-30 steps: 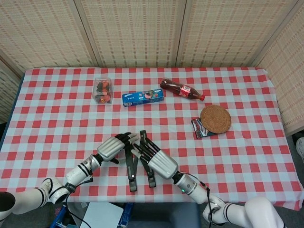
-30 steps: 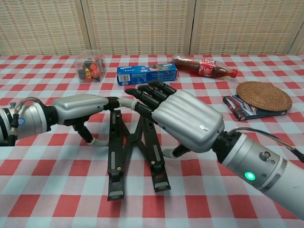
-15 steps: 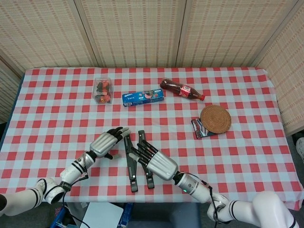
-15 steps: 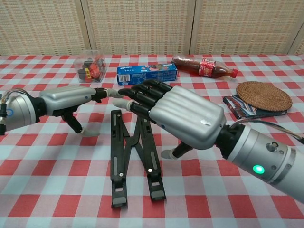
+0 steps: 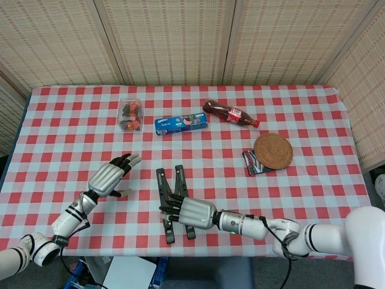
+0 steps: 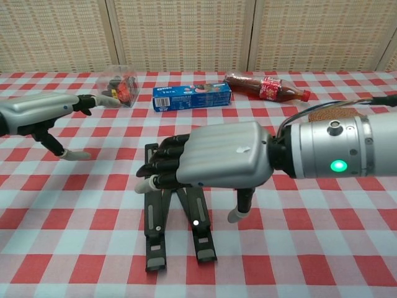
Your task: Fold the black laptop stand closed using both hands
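The black laptop stand lies on the checked tablecloth near the front edge, its two rails drawn into a narrow V. My right hand lies across the stand's middle with its fingers bent over the rails, pointing left. Its thumb hangs down to the right of the right rail. This hand does not grip the stand. My left hand hovers well to the left of the stand with fingers spread and nothing in it; the chest view shows the left hand at the left edge.
A blue cookie box, a cola bottle and a clear box of small items lie across the far middle. A woven coaster sits on a dark packet at the right.
My left hand let go of the stand and drew away to the left. My right hand turned its fingers leftward and settled lower across the stand, whose rails came closer together.
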`<state>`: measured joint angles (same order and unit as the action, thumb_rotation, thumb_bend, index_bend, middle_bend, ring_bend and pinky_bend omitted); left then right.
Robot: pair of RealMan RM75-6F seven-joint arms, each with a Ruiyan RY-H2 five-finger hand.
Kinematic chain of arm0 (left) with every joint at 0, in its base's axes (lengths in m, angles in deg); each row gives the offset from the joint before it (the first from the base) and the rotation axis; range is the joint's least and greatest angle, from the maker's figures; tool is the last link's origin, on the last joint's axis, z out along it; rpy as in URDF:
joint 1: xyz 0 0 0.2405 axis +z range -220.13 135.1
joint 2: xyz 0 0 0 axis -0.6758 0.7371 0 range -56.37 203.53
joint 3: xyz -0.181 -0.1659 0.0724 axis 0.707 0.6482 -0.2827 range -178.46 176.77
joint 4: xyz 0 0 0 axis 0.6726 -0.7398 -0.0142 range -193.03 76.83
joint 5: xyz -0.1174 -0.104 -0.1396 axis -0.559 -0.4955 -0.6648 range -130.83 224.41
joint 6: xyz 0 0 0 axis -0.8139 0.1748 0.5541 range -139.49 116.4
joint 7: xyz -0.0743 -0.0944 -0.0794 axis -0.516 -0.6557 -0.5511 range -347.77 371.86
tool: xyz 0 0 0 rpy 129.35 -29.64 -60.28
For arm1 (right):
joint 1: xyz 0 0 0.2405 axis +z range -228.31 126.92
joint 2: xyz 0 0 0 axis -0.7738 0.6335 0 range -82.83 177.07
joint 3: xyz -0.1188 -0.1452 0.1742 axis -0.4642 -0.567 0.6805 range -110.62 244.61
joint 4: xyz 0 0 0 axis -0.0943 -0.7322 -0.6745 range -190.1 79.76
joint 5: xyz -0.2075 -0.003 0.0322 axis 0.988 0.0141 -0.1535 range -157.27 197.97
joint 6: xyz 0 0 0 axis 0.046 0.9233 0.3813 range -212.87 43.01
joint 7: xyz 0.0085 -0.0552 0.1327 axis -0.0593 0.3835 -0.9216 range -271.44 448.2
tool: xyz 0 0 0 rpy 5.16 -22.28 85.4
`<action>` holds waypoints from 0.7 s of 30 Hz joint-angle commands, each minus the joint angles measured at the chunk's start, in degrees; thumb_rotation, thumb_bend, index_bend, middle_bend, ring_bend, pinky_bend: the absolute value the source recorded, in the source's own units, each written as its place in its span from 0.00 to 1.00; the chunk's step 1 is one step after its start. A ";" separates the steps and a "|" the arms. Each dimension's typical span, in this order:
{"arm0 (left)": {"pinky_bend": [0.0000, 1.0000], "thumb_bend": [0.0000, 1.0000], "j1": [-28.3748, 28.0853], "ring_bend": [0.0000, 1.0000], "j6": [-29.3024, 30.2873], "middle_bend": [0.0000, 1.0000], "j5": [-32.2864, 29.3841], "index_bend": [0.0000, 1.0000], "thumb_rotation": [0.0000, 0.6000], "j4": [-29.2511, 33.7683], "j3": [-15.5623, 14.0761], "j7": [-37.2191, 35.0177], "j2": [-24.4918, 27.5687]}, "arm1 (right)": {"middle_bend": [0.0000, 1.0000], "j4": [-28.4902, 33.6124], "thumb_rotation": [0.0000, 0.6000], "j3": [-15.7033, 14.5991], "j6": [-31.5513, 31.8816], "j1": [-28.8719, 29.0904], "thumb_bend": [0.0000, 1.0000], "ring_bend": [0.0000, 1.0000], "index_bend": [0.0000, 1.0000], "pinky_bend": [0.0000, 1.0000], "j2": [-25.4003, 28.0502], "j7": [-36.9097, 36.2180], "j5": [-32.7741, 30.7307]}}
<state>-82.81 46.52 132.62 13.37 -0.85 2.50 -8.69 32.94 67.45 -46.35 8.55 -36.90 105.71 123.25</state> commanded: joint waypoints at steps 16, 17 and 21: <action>0.16 0.26 2.75 0.00 1.56 0.00 0.80 0.00 1.00 -2.90 -0.58 -4.09 0.78 | 0.00 -7.47 1.00 0.53 -10.08 9.42 0.00 0.00 0.00 0.00 -6.38 0.34 -2.40; 0.16 0.26 2.88 0.00 1.63 0.00 0.93 0.00 1.00 -3.17 -0.65 -4.37 0.74 | 0.00 -7.90 1.00 0.40 -10.45 9.81 0.00 0.00 0.00 0.00 -6.73 0.35 -2.47; 0.16 0.26 3.22 0.00 1.83 0.00 1.20 0.00 1.00 -3.89 -0.70 -5.20 0.60 | 0.00 -8.94 1.00 0.13 -11.68 10.97 0.00 0.00 0.00 0.00 -7.58 0.55 -2.89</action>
<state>-79.66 48.29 133.77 9.58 -1.54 -2.60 -8.05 24.14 67.66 -57.88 19.39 -44.33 106.19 120.46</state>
